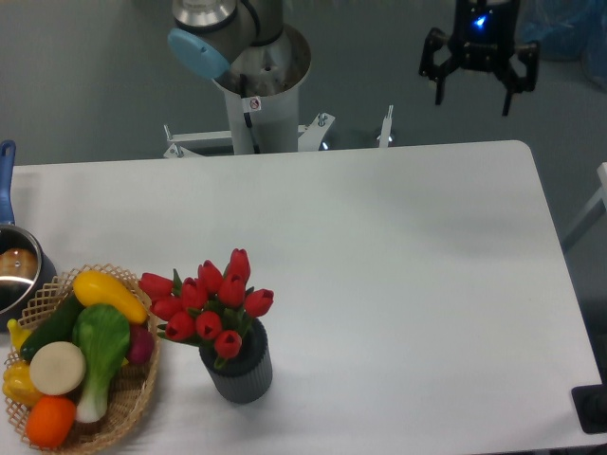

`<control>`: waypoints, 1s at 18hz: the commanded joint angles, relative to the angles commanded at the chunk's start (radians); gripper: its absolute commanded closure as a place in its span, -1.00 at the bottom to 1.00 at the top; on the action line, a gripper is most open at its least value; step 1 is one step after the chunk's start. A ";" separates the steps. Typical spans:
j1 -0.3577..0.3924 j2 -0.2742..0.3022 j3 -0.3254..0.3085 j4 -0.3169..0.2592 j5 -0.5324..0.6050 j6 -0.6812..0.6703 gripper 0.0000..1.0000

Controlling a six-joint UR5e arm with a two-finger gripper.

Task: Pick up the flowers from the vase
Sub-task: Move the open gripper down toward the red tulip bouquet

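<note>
**Gripper raised at the far edge, flowers seated in vase**

The black two-finger gripper (480, 95) hangs above the far right edge of the white rectangular table (398, 284), fingers spread wide and holding nothing. A blue light shows on its body.

The bunch of red tulip buds with green leaves (211, 305) stands in the small dark grey ribbed cylindrical vase (239, 372) near the front left of the table — well apart from the gripper.

Just left of the vase sits a woven basket (137, 398) of colourful toy vegetables. A steel pot with a blue handle (14, 270) is cut off by the left edge.
</note>
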 joint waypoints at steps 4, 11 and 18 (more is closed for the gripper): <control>-0.003 0.003 -0.014 0.028 -0.005 -0.002 -1.00; -0.032 0.000 -0.029 0.049 -0.144 -0.012 -1.00; -0.034 -0.008 -0.089 0.064 -0.277 -0.067 -1.00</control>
